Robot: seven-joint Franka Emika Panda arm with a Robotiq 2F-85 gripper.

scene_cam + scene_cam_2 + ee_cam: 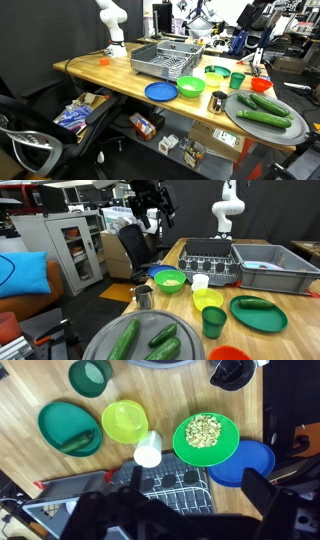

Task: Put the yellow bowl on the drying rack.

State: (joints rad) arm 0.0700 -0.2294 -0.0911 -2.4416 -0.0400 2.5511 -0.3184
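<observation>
The yellow bowl (124, 422) sits upright and empty on the wooden table, between a green plate (68, 428) and a white cup (148, 450). It shows in both exterior views (215, 72) (208, 300). The grey drying rack (165, 58) (210, 255) stands on the table beyond it; its wire floor shows in the wrist view (170, 485). My gripper (150, 218) hangs high above the table, well clear of the bowl. Its fingers (185, 510) are dark and blurred in the wrist view, spread apart and empty.
A green bowl of food (205, 438), a blue plate (245, 463), a small green cup (90, 376) and a silver cup (232, 370) surround the yellow bowl. A round tray of cucumbers (265, 110) sits at the table's end. A grey bin (265, 268) adjoins the rack.
</observation>
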